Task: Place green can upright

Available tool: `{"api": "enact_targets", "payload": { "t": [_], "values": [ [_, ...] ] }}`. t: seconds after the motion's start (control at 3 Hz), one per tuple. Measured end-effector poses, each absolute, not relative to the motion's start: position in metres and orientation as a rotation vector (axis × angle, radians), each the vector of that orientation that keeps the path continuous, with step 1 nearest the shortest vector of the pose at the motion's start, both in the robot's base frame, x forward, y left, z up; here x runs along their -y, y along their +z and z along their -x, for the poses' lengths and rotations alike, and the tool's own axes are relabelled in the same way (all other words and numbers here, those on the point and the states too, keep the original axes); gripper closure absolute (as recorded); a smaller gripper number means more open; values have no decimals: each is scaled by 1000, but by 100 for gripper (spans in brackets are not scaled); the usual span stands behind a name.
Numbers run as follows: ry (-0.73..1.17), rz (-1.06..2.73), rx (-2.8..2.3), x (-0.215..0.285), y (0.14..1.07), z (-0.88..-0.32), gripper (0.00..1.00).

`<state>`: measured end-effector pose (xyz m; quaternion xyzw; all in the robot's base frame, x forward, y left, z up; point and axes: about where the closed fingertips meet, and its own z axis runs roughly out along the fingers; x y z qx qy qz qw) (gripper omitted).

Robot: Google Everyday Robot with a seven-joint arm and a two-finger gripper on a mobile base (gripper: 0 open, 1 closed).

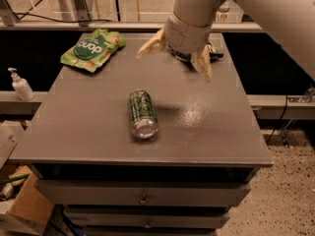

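Green can [142, 114] on its side could roll.
Gripper [175, 61] hovers beyond it, fingers [203, 65] wide apart and empty; a glancing touch might send it rolling.

The green can [142, 113] has dark green sides patterned with pale markings and a shiny silver end. It lies on a matte grey table [88, 127] with a glossy sheen just right of the can. Beyond the can and slightly right, the gripper [178, 55] hangs with its pale tan fingers [203, 65] spread apart under a white wrist. Far left of the can lies a bright green snack bag [93, 49] with white lettering. Left of the can, off the table, stands a white pump bottle [20, 85].
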<state>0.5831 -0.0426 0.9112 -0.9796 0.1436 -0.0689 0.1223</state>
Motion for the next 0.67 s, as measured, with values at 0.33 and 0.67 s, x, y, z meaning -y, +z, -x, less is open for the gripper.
{"api": "enact_targets", "payload": {
  "t": [0.33, 0.67],
  "values": [
    [-170, 2822, -369, 52, 890, -568, 0],
    [-128, 2787, -327, 57, 876, -559, 0]
  ]
}}
